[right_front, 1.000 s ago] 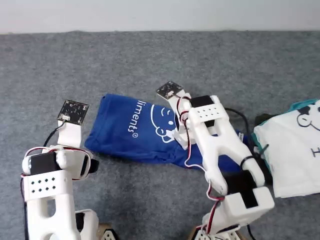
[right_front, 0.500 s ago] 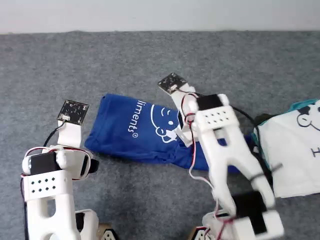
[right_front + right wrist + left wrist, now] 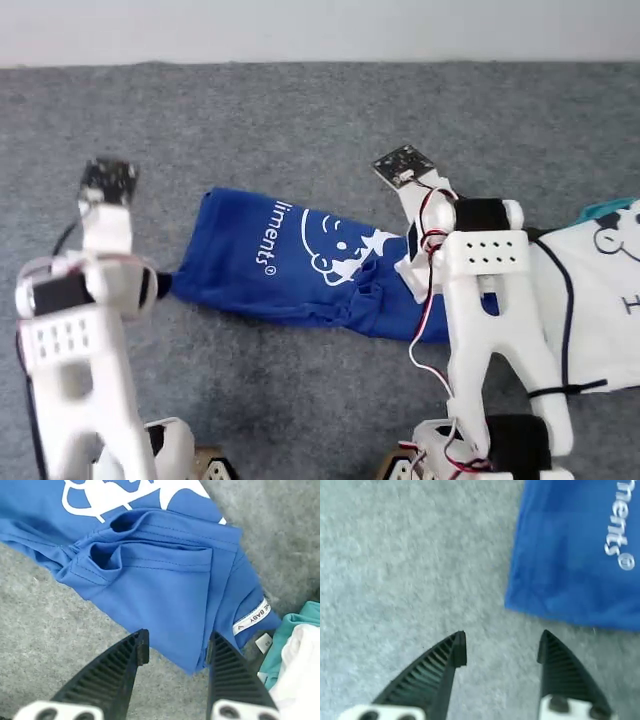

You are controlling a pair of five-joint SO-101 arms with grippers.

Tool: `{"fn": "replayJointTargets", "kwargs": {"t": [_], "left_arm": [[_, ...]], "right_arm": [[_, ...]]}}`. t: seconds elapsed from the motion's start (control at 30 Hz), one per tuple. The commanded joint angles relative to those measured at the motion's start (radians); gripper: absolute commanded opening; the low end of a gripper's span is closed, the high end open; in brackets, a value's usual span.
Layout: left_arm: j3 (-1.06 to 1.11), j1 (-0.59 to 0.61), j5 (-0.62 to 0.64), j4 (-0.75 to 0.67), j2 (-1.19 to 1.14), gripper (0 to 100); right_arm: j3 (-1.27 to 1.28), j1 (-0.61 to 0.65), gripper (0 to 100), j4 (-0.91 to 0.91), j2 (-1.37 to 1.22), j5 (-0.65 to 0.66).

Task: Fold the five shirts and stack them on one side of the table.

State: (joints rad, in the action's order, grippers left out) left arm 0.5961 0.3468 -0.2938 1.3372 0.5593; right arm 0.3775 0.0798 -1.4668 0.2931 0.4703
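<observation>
A blue shirt (image 3: 290,260) with white print lies folded lengthwise in the middle of the grey table. In the left wrist view its hem end (image 3: 580,555) is just beyond my left gripper (image 3: 502,650), which is open over bare table and holds nothing. My right gripper (image 3: 177,652) is also open and empty, hovering at the edge of the collar end (image 3: 165,585), where the fabric is bunched into folds. A white shirt (image 3: 590,290) lies on a teal one (image 3: 600,212) at the table's right edge.
The grey carpet-like surface (image 3: 300,120) stretches bare behind the blue shirt up to the pale wall. The white and teal shirts (image 3: 305,645) lie close beside the blue shirt's collar label. Both arm bases stand at the near edge.
The right arm has swung right, off the middle of the blue shirt toward its collar end. The left arm has shifted left and forward, near the shirt's hem. The shirt's right part looks more bunched.
</observation>
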Motion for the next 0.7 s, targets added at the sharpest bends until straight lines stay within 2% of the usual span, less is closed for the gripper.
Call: {"fn": "replayJointTargets", "kwargs": {"t": [0.0, 0.1, 0.2, 0.3, 0.4, 0.67], "left_arm": [[-0.236, 0.002, 0.011, 0.038, -0.292, 29], [-0.401, -0.018, 0.011, 0.138, -0.512, 32], [-0.529, -0.044, 0.005, 0.153, -0.674, 32], [-0.619, -0.068, -0.054, 0.164, -0.810, 32], [-0.679, -0.078, -0.118, 0.184, -0.922, 32], [-0.811, -0.101, -0.118, 0.181, -1.131, 32]], "right_arm": [[0.000, -0.012, 19.8, -0.018, 0.039, 0.012], [0.000, -0.013, 19.8, -0.048, 0.039, 0.012], [0.000, -0.013, 19.8, -0.053, 0.039, 0.012], [0.000, -0.013, 19.8, -0.053, 0.039, 0.009], [0.002, -0.013, 19.7, -0.053, 0.039, 0.009], [0.002, -0.015, 19.7, -0.067, 0.039, 0.008]]}}
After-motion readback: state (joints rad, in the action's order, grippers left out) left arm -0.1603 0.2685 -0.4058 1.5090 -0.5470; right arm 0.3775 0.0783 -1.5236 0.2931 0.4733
